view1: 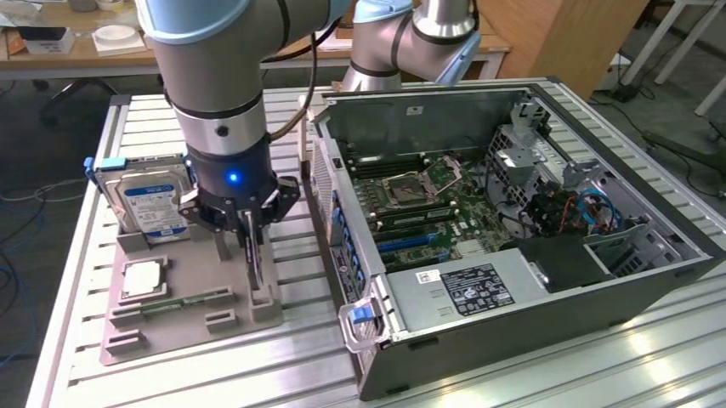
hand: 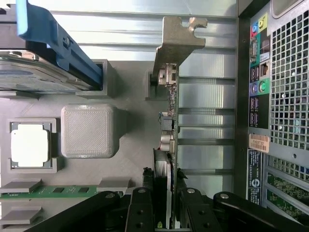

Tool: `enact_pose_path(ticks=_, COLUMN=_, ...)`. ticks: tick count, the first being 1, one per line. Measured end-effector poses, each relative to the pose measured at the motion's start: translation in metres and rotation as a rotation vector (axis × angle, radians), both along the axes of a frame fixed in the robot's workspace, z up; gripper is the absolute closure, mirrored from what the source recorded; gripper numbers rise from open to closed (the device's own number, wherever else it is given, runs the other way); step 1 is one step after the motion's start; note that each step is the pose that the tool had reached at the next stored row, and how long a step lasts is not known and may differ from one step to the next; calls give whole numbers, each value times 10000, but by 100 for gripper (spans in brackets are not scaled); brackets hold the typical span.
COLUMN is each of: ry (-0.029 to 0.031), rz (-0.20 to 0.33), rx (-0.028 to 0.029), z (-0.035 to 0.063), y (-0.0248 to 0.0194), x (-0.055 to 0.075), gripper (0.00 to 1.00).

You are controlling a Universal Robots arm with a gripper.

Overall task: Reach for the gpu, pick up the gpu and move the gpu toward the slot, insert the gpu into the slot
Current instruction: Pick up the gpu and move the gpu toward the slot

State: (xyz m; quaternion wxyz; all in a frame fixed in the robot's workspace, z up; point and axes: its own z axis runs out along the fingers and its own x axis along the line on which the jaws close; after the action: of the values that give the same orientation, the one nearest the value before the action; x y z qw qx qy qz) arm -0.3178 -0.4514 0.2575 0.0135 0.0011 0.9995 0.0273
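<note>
The gpu (view1: 257,262) stands on edge in the grey holder tray (view1: 193,327), a thin green card (hand: 170,121) with its silver end bracket (hand: 181,36) at the far end. My gripper (view1: 252,242) has come straight down over it. In the wrist view the gripper (hand: 166,195) has a black finger (hand: 141,210) pressed against each side of the card and cooler, shut on it. The card still sits in its holder. The blue expansion slots (view1: 409,242) lie on the motherboard inside the open computer case (view1: 511,289), to the exterior view's right.
On the same tray stand a blue-labelled hard drive (view1: 153,200), a square silver processor (view1: 142,276) and a green memory stick (view1: 182,300). The case's rear panel (hand: 275,96) with its ports stands close beside the card. All of it rests on a ribbed aluminium table (view1: 635,357).
</note>
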Motion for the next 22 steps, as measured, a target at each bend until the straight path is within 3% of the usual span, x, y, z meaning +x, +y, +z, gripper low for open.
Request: enact_pose_path(ticks=22, ry=0, rz=0, rx=6, z=207, y=0, x=0, gripper=73)
